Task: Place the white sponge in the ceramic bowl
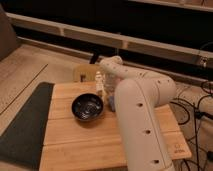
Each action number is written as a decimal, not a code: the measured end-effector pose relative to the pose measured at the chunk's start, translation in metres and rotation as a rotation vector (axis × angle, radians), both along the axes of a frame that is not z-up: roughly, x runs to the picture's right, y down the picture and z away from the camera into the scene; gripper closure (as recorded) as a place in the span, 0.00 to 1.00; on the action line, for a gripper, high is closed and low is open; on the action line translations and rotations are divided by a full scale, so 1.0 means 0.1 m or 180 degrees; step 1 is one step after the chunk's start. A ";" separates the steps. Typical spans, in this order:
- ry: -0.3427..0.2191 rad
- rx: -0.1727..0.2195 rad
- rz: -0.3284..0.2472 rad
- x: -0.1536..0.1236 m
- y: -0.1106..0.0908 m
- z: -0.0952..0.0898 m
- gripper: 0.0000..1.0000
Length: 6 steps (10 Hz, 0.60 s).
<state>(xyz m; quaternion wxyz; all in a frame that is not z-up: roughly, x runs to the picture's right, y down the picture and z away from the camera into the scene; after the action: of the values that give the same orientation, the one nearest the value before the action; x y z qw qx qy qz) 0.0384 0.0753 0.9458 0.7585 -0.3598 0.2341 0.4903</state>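
The ceramic bowl (87, 107), round, glossy and black, sits on the wooden table (75, 145) left of centre. A small patch of the pale bluish white sponge (112, 104) shows just right of the bowl, mostly hidden behind my arm. My white arm comes in from the lower right and bends down at the far side of the table. My gripper (106, 91) hangs low between the bowl's right rim and the sponge, next to a small clear white-capped bottle (99, 80).
A dark mat (25, 125) lies along the table's left side. A round tan object (82, 73) stands behind the table. Cables (200, 107) run along the floor at right. A dark wall with ledges is behind.
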 end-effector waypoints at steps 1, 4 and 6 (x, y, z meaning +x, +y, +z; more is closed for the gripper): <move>-0.0001 -0.0036 0.0002 0.00 0.04 0.01 0.36; 0.0005 -0.0066 0.0010 0.01 0.07 0.03 0.62; 0.0058 -0.0029 0.0005 0.08 0.03 0.03 0.81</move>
<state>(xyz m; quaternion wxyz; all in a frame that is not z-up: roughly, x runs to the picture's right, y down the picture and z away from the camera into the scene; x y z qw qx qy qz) 0.0466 0.0783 0.9493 0.7543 -0.3590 0.2429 0.4931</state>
